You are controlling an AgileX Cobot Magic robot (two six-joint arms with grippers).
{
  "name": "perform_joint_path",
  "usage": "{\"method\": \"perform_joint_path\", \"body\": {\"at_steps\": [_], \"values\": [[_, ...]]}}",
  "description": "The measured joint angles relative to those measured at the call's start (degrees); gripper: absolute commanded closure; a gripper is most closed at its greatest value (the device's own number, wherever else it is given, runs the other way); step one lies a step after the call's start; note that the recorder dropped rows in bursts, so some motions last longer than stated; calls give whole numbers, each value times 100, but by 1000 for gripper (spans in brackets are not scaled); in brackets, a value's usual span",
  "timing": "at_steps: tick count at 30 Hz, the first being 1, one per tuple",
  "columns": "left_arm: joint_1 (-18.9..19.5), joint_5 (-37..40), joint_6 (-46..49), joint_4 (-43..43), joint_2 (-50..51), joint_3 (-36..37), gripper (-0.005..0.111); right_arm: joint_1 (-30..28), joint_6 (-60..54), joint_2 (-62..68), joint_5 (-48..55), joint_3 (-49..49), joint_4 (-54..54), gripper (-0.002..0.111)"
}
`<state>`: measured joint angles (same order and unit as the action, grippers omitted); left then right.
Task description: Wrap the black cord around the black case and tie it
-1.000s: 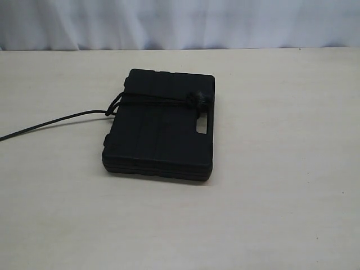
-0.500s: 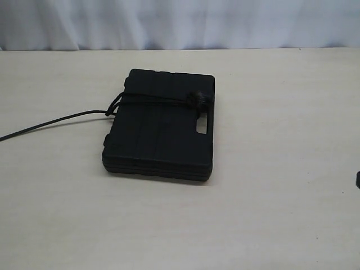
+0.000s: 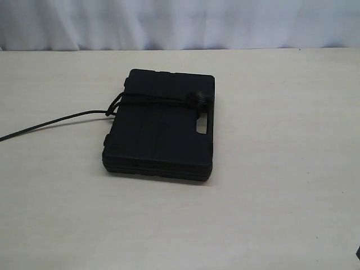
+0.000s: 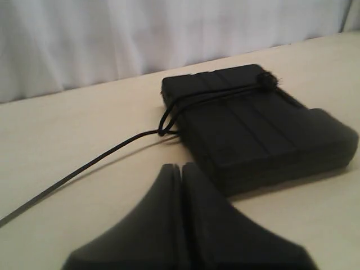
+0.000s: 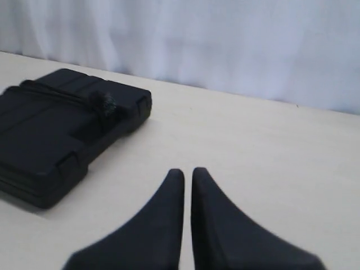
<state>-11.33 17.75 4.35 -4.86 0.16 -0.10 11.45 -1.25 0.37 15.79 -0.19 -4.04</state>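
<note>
The black case [image 3: 160, 126] lies flat in the middle of the table, its handle slot [image 3: 201, 127] on the right side. Across its far part runs the black cord [image 3: 152, 101], ending in a frayed knot [image 3: 194, 100] next to the slot. The cord's tail [image 3: 50, 122] trails left over the table and out of frame. My left gripper [image 4: 181, 167] is shut and empty, short of the case [image 4: 264, 135] and beside the trailing cord [image 4: 112, 154]. My right gripper [image 5: 188, 171] is shut with only a thin slit, empty, well away from the case [image 5: 50, 129].
The case rests on a pale beige table [image 3: 281, 112], and a white curtain [image 3: 180, 22] hangs along its far edge. A dark sliver of the right arm [image 3: 358, 253] shows at the lower right edge of the exterior view.
The dark bit of the right arm at the exterior view's right edge has dropped from mid height to the bottom corner. Case and cord have not moved.
</note>
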Motion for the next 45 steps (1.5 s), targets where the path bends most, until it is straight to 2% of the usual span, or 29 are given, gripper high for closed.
{"method": "perform_joint_path", "body": {"at_steps": [3,7,12,16,23,28,33,45], "values": [[346,25,0,0,0,0,107,-307,0,0,230,0,32,104],[586,25,0,0,0,0,107,-609,0,0,325,0,48,104],[724,38,0,0,0,0,107,-801,0,0,355,0,48,104],[1007,60,0,0,0,0,107,-897,0,0,354,0,48,104],[1060,60,0,0,0,0,107,-934,0,0,354,0,48,104],[1394,60,0,110,0,0,107,-1416,0,0,354,0,48,104],[1374,60,0,486,0,0,107,-1426,0,0,354,0,48,104],[1374,60,0,518,0,0,107,-1426,0,0,354,0,48,104]]}}
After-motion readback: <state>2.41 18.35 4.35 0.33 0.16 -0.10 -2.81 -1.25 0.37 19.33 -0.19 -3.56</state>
